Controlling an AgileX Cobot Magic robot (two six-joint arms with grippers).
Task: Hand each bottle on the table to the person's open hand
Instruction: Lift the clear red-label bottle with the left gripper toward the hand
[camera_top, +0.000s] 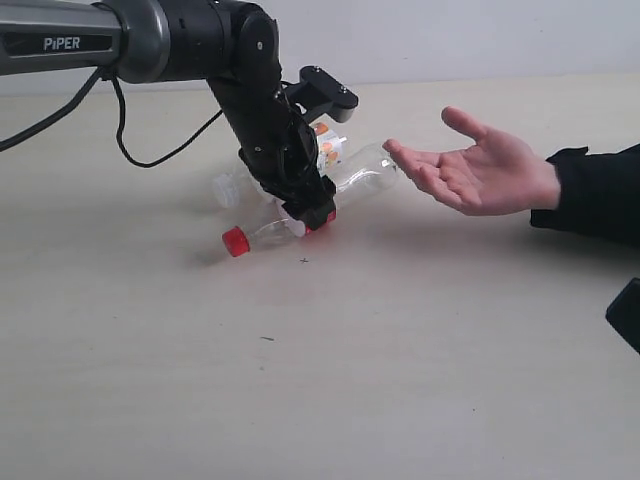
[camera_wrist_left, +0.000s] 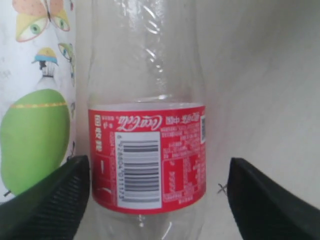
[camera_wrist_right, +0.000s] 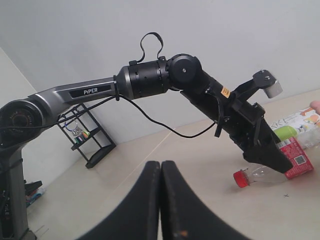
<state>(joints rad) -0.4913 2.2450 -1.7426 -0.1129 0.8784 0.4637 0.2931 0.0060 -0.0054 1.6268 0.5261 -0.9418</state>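
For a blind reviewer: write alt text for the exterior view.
The left gripper straddles a clear red-capped bottle lying on a beige table, with other bottles lying just behind it. To the right, a person's open hand is held palm up.

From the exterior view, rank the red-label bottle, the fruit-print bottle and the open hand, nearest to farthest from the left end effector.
1. Red-label bottle, between the left end effector's fingers.
2. Fruit-print bottle, just behind.
3. Open hand, far right.
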